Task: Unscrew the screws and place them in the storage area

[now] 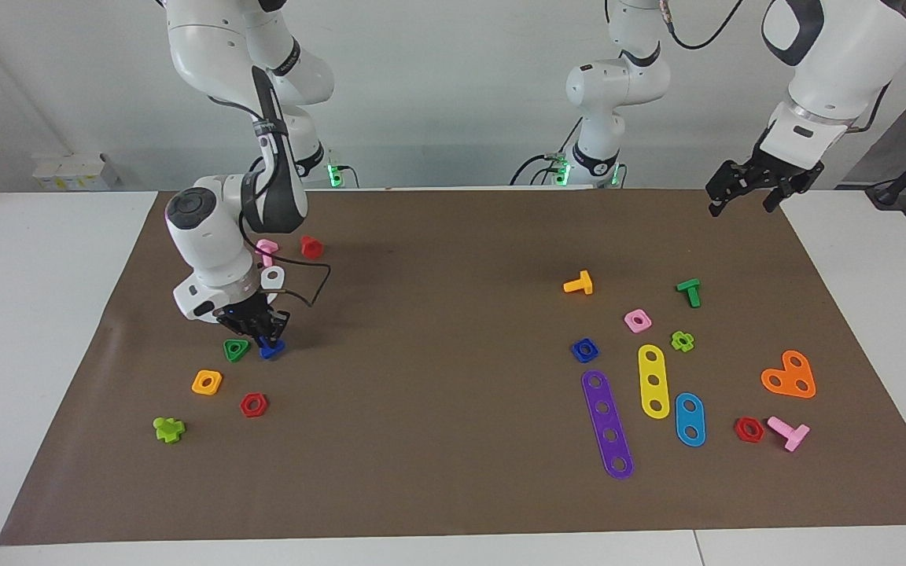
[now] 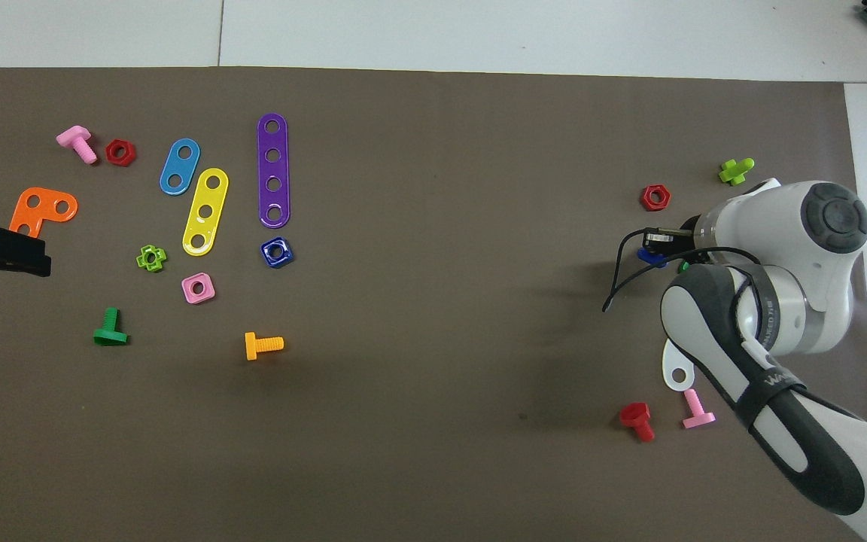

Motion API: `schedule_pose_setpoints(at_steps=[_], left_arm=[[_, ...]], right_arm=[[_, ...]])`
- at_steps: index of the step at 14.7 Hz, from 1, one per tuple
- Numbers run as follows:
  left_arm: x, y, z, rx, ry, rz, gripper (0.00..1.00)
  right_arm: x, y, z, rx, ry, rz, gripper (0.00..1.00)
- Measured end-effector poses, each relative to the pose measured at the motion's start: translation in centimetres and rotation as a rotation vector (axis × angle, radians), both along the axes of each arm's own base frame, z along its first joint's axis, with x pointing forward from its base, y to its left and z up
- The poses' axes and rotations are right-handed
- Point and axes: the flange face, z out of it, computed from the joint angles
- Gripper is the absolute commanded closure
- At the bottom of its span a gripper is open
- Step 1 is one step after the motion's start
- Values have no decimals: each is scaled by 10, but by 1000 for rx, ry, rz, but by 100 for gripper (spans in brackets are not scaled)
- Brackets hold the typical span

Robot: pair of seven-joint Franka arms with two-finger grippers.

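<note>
The dark-blue bolt [image 1: 271, 348] sits at the mat toward the right arm's end, right beside a green triangular nut [image 1: 236, 350]. My right gripper [image 1: 264, 334] points down with its fingers closed on the bolt's top. In the overhead view the bolt [image 2: 650, 257] shows only as a blue edge under the right wrist, and the green nut is almost hidden. The brown mat [image 1: 437, 314] around it holds loose parts. My left gripper [image 1: 742, 204] is open and empty, raised over the middle of the mat's edge at the left arm's end; it also shows in the overhead view [image 2: 4, 252], where it waits.
Near the bolt lie an orange nut [image 1: 207, 382], a red hex nut [image 1: 253, 405], a lime piece [image 1: 169, 429], a red bolt [image 1: 311, 247] and a pink bolt [image 1: 267, 250]. Toward the left arm's end lie perforated strips [image 1: 607, 423], a blue square nut [image 1: 584, 350] and more bolts.
</note>
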Motion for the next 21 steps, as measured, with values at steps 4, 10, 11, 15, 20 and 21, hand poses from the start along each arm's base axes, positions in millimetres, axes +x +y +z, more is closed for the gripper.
schedule_pose_setpoints(at_steps=[4,10,11,15,20,21], left_arm=[[0,0,0,0,0,0,0],[0,0,0,0,0,0,0],[0,0,0,0,0,0,0],[0,0,0,0,0,0,0],[0,0,0,0,0,0,0],[0,0,0,0,0,0,0]], right_arm=[[-1,-2,-5,0,0,-2,0],[21,-2,81,4,-37,1,0],[24,-5,109,5,-34,-4,0],[3,-20,207,8,29,-21,0],[-33,-15,298,-5,64,-4,0],[-36,-15,304,-6,54,-3,0]])
